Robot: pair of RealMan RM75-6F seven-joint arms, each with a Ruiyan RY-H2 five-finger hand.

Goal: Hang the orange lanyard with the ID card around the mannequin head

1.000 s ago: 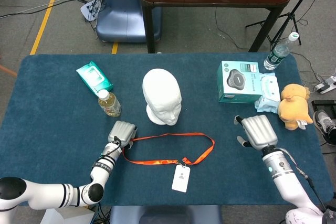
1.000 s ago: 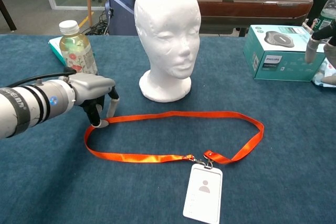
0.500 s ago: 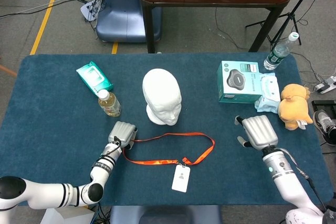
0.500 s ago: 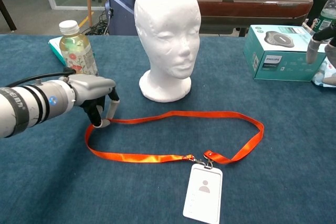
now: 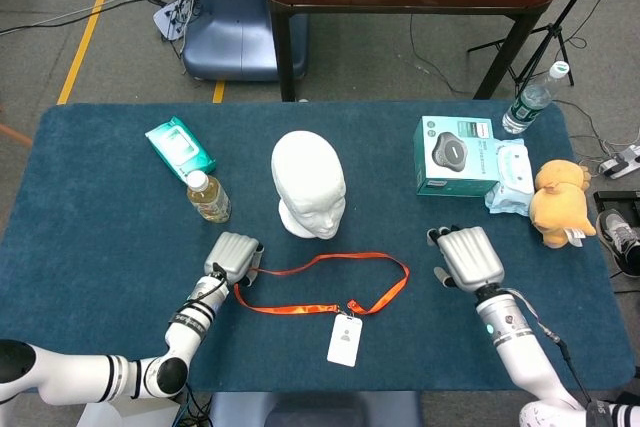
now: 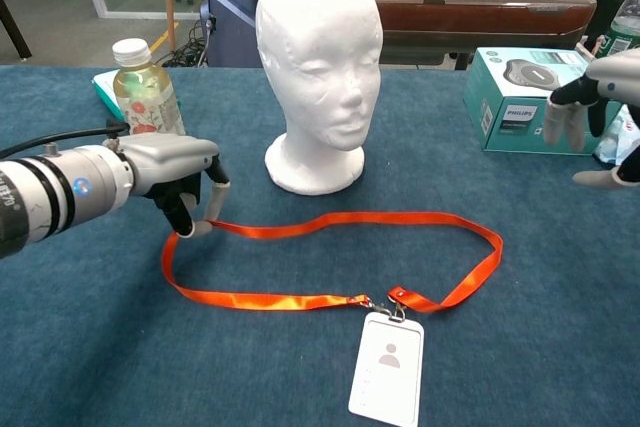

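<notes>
The orange lanyard (image 5: 322,281) lies in a long loop on the blue table in front of the white mannequin head (image 5: 308,185). Its white ID card (image 5: 344,339) rests flat near the front edge. In the chest view the strap (image 6: 340,218) runs from the card (image 6: 386,367) round to the left end, where the fingers (image 6: 203,224) of my left hand (image 6: 165,169) pinch it just above the cloth. That left hand (image 5: 233,255) sits left of the loop. My right hand (image 5: 466,257) hovers right of the loop with fingers spread, holding nothing; it shows at the chest view's right edge (image 6: 600,97).
A juice bottle (image 5: 208,197) and a green wipes pack (image 5: 180,145) stand left of the head. A boxed speaker (image 5: 453,155), a wipes pack (image 5: 508,167), a plush toy (image 5: 558,202) and a water bottle (image 5: 530,99) crowd the back right.
My right hand has moved left and forward, toward the loop's right end. My left hand has closed on the strap's left end and raised it slightly.
</notes>
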